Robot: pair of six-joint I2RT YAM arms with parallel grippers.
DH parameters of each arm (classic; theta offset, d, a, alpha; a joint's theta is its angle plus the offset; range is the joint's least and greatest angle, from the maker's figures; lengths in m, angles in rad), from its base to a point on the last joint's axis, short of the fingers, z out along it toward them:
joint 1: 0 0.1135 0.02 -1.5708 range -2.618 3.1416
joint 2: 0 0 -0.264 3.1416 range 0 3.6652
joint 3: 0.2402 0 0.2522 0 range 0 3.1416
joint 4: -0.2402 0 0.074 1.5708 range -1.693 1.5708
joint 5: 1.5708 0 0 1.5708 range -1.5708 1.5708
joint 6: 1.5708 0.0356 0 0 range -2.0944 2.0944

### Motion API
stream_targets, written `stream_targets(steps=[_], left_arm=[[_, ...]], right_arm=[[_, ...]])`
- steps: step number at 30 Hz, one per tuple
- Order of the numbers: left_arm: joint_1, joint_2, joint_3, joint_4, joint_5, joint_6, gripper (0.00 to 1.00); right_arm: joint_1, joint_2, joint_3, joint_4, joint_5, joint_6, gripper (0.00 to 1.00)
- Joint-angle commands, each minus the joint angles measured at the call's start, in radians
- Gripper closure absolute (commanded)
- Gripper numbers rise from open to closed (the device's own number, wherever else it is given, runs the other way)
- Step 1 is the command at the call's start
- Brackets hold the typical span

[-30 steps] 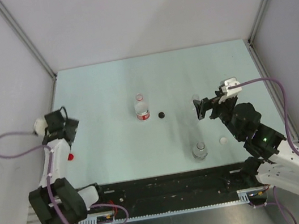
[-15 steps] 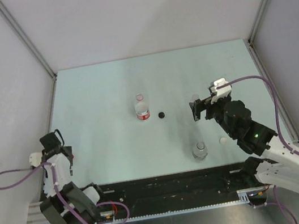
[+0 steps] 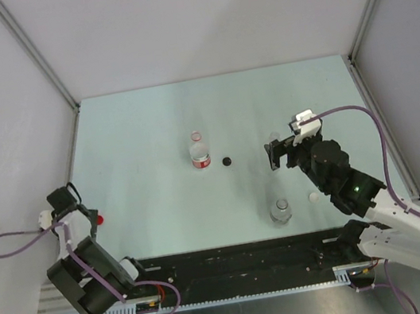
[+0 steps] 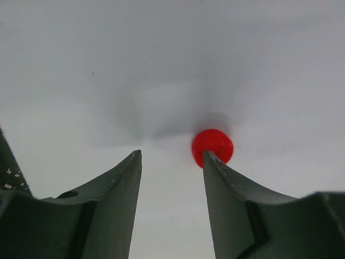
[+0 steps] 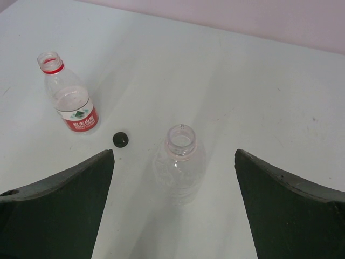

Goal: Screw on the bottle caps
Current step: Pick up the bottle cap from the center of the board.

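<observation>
The red cap lies on the table just past the tip of my left gripper's right finger, which covers its near edge. My left gripper is open, its jaws fairly narrow with only bare table between them; from above it sits by the table's left edge, next to the red cap. My right gripper is wide open, and an uncapped clear bottle stands between and ahead of its fingers. The labelled bottle, the black cap, another clear bottle and the whitish cap stand apart.
The left wall panel rises close beside my left arm. A black rail runs along the near edge of the table. My right gripper hangs by the far clear bottle.
My left arm drew back toward the near left and came down by the red cap, its jaws narrowing. My right gripper edged slightly left toward the clear bottle.
</observation>
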Motion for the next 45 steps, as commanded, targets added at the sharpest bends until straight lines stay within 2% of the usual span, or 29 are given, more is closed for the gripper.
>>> stream_targets(steps=[1,15,20,29,34,36,37,41,45], left_arm=[[0.009,-0.062,-0.019,0.093,0.043,0.074,0.46],[0.009,0.08,0.007,0.152,0.074,0.154,0.53],[0.008,0.139,0.003,0.212,0.158,0.191,0.54],[0.007,0.167,-0.009,0.226,0.18,0.221,0.61],[-0.009,0.181,-0.012,0.228,0.193,0.235,0.73],[-0.012,0.178,-0.015,0.226,0.196,0.237,0.91],[-0.013,0.172,-0.018,0.226,0.201,0.238,0.96],[-0.016,0.136,-0.023,0.229,0.247,0.247,1.0],[-0.043,0.023,-0.04,0.255,0.379,0.208,1.0]], right_arm=[[-0.004,-0.004,0.007,0.037,0.016,-0.017,0.01],[-0.004,-0.013,0.007,0.033,0.01,-0.02,0.01],[-0.004,-0.013,0.007,0.026,0.002,-0.022,0.01],[-0.005,-0.021,0.007,0.021,0.015,-0.022,0.01],[-0.004,-0.03,0.007,0.015,0.02,-0.018,0.01],[-0.004,-0.034,0.007,0.015,0.022,-0.017,0.01],[-0.004,-0.036,0.007,0.016,0.022,-0.016,0.01],[-0.005,-0.045,0.007,0.02,0.004,-0.008,0.01],[-0.005,-0.065,0.007,0.037,-0.037,0.042,0.01]])
